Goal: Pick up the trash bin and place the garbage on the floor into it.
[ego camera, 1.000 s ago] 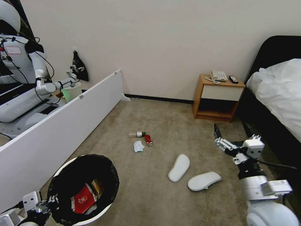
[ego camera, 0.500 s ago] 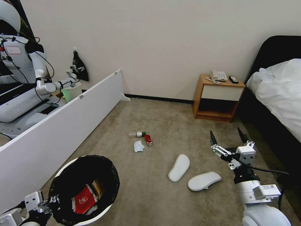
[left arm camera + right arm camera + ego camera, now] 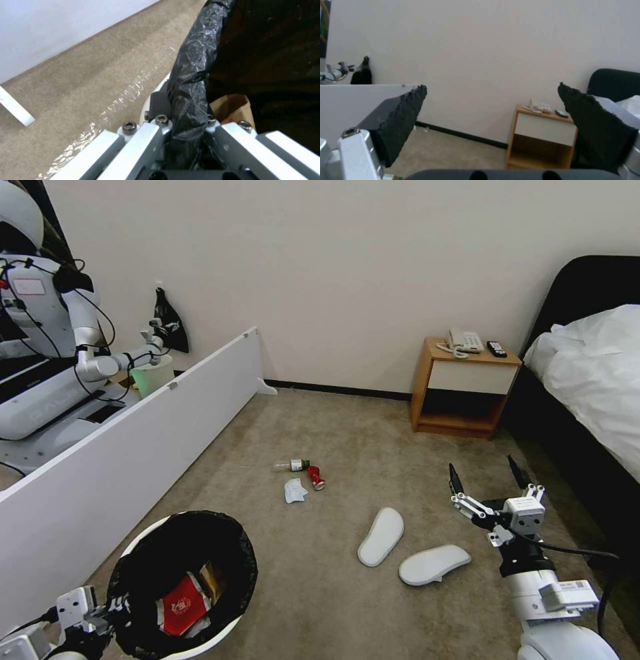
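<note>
Bin's in the left gripper, right one hanging wide open over the carpet

The trash bin [image 3: 179,587] sits low on the robot's left, left gripper [image 3: 186,130] clamped on its black-bagged rim, with a red-white carton [image 3: 180,607] and brown paper bag [image 3: 231,108] inside. Out on the carpet [image 3: 320,580]: two white slippers [image 3: 381,535], and farther off a clear bottle [image 3: 291,465], crushed red can [image 3: 315,477] and white mask [image 3: 294,490]. Right gripper [image 3: 485,478] hovers just beyond the slippers, near the nightstand [image 3: 463,387], fingers spread apart.

Even, bright indoor light, soft shadows.
We see the wall [image 3: 347,267] evenly lit, faint glare on the carpet [image 3: 100,82], a bowed head view, and blurry wrist views.
</note>
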`<state>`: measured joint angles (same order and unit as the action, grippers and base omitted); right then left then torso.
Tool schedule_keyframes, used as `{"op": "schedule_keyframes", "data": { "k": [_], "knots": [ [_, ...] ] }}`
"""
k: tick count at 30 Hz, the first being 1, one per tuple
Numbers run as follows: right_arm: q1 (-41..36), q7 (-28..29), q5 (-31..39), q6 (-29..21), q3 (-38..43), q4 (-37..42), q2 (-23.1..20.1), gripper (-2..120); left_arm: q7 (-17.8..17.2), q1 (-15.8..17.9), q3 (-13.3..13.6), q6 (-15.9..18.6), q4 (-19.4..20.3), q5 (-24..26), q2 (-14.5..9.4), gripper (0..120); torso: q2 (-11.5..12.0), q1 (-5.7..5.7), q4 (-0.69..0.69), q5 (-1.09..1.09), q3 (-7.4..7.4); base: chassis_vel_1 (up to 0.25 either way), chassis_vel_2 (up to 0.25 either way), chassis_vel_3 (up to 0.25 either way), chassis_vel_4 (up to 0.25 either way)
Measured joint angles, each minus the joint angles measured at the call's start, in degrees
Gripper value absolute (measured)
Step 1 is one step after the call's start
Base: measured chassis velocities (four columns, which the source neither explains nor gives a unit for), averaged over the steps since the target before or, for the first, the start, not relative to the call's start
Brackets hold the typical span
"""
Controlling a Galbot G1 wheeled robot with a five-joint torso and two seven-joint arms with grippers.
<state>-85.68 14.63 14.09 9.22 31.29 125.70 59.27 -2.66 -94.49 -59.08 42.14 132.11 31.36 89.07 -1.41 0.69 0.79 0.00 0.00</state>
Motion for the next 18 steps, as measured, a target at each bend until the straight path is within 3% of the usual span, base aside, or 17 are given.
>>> {"op": "schedule_keyframes", "data": {
  "k": [18],
  "knots": [
    [0.3,-0.3,-0.6,1.2,0.4,-1.0,0.8,100,0.5,-0.2,-0.6,0.0,-0.2,-0.4,0.1,2,0.0,0.00,-0.02,0.00,0.00,-0.023,-0.025,-0.023,-0.023]
  ]
}}
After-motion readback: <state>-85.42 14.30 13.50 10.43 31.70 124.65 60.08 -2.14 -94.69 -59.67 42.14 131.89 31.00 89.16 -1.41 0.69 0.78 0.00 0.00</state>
